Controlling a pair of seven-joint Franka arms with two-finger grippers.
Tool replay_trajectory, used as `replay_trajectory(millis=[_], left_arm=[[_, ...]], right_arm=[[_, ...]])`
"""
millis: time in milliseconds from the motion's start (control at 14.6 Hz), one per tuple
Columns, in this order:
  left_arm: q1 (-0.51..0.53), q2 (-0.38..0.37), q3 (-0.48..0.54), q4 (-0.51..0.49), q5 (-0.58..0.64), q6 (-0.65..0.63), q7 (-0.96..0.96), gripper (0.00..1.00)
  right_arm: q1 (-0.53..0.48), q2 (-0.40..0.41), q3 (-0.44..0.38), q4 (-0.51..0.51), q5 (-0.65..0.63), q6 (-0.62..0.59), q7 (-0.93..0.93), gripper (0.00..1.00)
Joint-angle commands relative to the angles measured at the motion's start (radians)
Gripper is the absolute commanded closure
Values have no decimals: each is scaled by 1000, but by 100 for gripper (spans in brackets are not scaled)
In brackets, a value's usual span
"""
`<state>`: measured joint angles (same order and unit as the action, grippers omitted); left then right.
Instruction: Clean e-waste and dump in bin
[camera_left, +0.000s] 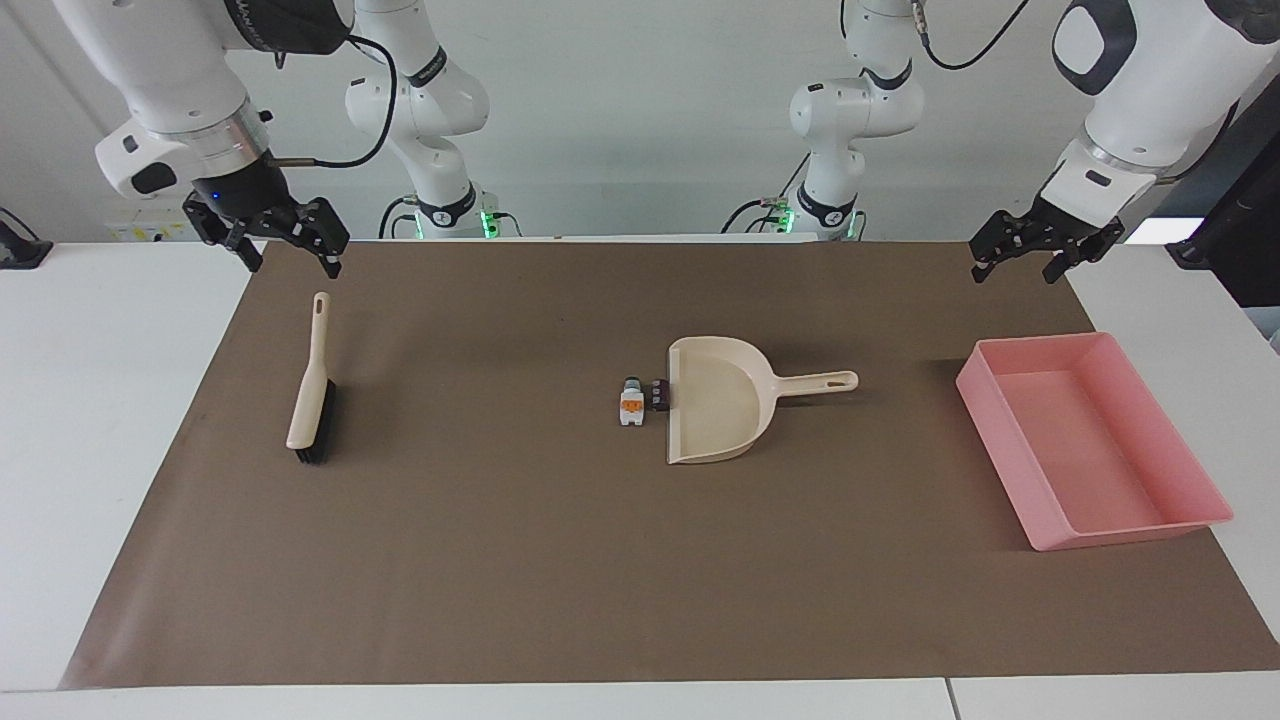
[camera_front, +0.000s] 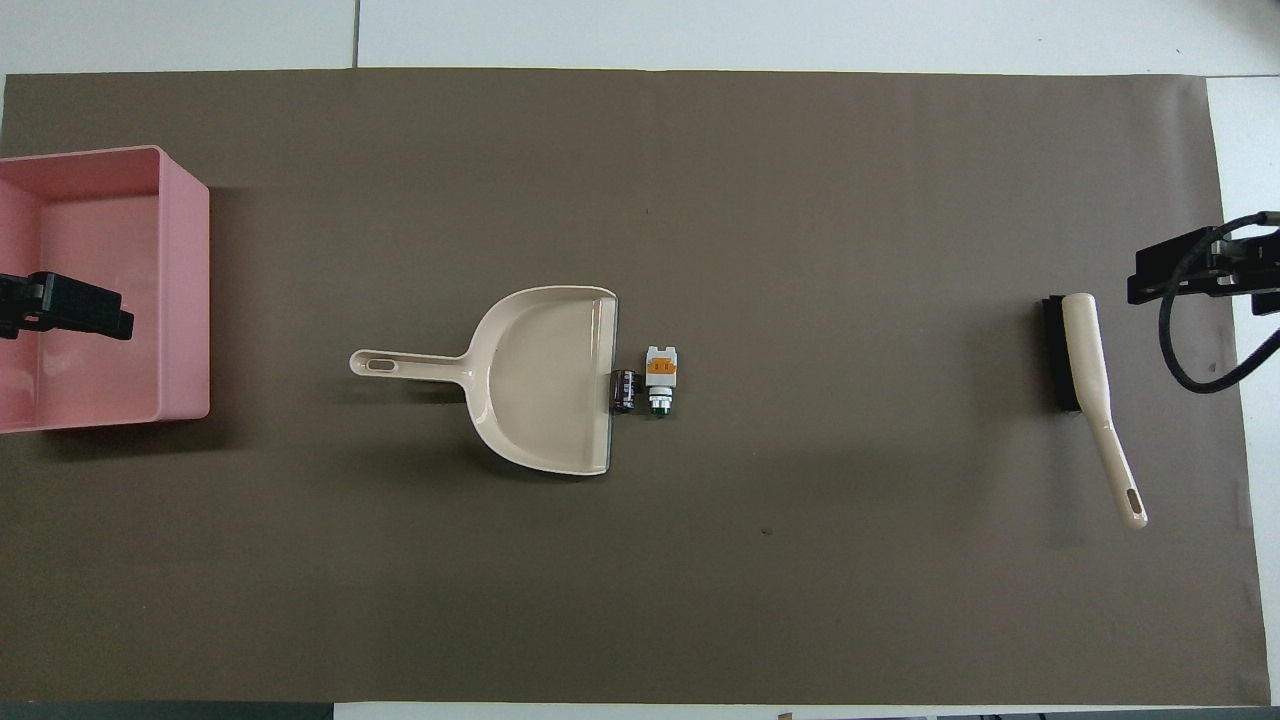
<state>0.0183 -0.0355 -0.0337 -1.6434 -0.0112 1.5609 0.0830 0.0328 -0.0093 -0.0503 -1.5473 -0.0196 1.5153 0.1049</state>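
Nothing's being touched yet, so the whole job is basically still waiting to be started. The e-waste is sitting mid-bench on the brown mat (camera_left: 640, 560): the white-grey block (camera_left: 631, 406) with its orange patch and the small dark piece (camera_left: 658, 394) are parked side by side right at the open lip of the dustpan (camera_left: 712, 400), the dark one touching the edge, probably laid out that way so one short sweep is all that's needed. The dustpan's handle is being pointed toward the left arm's end, where the pink bin (camera_left: 1195, 478) is sitting, handy for a lift-and-tip. The brush (camera_left: 312, 395) is lying well apart toward the right arm's end, handle aimed at the robots for an easy grab. The right gripper (camera_left: 290, 245) is being held up over the mat's edge near that handle, jaws apart; the left gripper (camera_left: 1035, 255) is being held up near the bin, jaws apart too, both being kept empty.
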Motion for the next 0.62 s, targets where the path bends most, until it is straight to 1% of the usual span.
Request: replay_trajectory(millis=[0,342,548], left_arm=[[-3,-6,-3,-9,20,5,-6,0],[-1,-6,-5,-9,20,-2,0,0],[0,-6,-3,-9,20,-2,4,0]], right_arm=[[-13,-9,4,-2,20,-9,-13,0],[-13,-14,4,-20,20,-4,-14,0],[-19,-66,3,-129,20,43,-21,0]])
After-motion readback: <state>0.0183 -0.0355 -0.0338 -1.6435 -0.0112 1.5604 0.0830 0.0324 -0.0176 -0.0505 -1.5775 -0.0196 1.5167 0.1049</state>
